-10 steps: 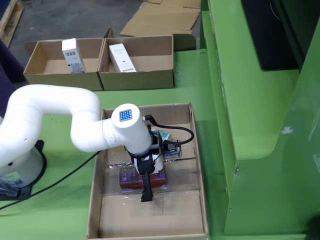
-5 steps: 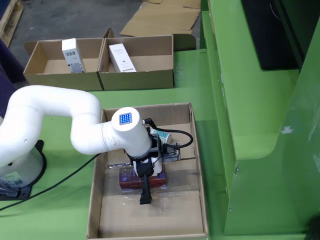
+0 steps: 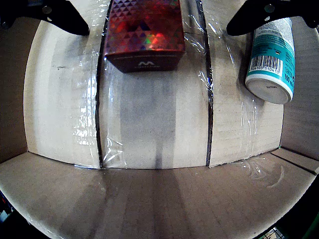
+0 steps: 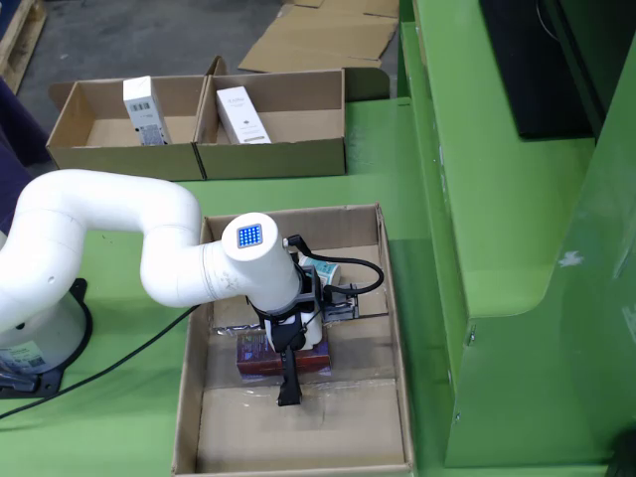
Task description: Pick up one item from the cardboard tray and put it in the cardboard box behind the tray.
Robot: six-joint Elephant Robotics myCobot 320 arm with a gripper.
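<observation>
Black pincer (image 3: pixel 159 15) is spread wide, straddling the shiny red holographic box (image 3: pixel 145 31) in the flat cardboard tray (image 4: pixel 189 397); teal-labelled white bottle (image 3: pixel 271 59) lies beside it.

A bright green surface (image 4: pixel 129 417) fills most of the fixed view. On the right stands a tall green cabinet (image 4: pixel 507 229) with a stepped front and rounded edges, and a dark panel (image 4: pixel 542 60) sits at its top. Beyond the surface lies a grey concrete floor (image 4: pixel 139 40), with flattened cardboard sheets (image 4: pixel 318 40) spread on it. A wooden pallet corner (image 4: pixel 18 40) shows at the upper left. The light is even and soft.
</observation>
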